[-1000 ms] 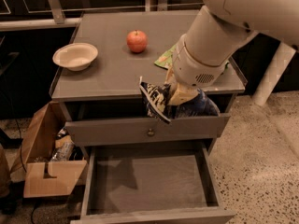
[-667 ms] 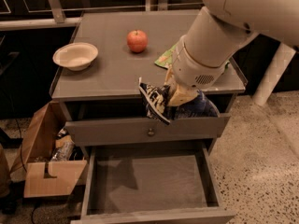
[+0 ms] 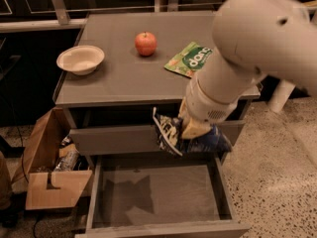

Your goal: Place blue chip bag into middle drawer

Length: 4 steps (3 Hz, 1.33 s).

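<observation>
The gripper [image 3: 191,132] holds the blue chip bag [image 3: 168,132] tight, up in the air over the back of the open middle drawer [image 3: 158,197]; it should go lower and a bit forward; then let go softly so the bag lands flat.

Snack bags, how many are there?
2. The green bag lies on the cabinet top, right of the apple. The blue chip bag hangs pinched in the tool above the open middle drawer. Others could hide behind the arm.

Gripper [image 3: 191,132] holding blue chip bag [image 3: 208,142] above middle drawer [image 3: 158,195], apparently unobstructed.
</observation>
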Each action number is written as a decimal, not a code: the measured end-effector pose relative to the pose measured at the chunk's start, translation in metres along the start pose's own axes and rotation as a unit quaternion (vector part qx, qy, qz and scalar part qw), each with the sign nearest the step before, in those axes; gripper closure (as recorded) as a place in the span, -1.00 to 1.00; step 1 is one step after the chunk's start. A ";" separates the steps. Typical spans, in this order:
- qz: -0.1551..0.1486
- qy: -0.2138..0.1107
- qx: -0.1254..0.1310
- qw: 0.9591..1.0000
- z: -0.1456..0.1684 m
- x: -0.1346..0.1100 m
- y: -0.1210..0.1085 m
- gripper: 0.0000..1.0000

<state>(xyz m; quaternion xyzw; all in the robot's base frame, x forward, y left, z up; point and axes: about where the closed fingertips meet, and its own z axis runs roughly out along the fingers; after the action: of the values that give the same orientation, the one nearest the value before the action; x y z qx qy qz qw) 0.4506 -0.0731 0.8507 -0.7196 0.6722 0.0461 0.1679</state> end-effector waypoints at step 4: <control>0.102 -0.022 -0.054 0.993 0.108 0.043 0.034 1.00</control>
<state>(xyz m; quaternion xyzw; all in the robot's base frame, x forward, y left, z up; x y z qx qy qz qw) 0.4388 -0.0826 0.7301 -0.6541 0.7347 0.1151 0.1380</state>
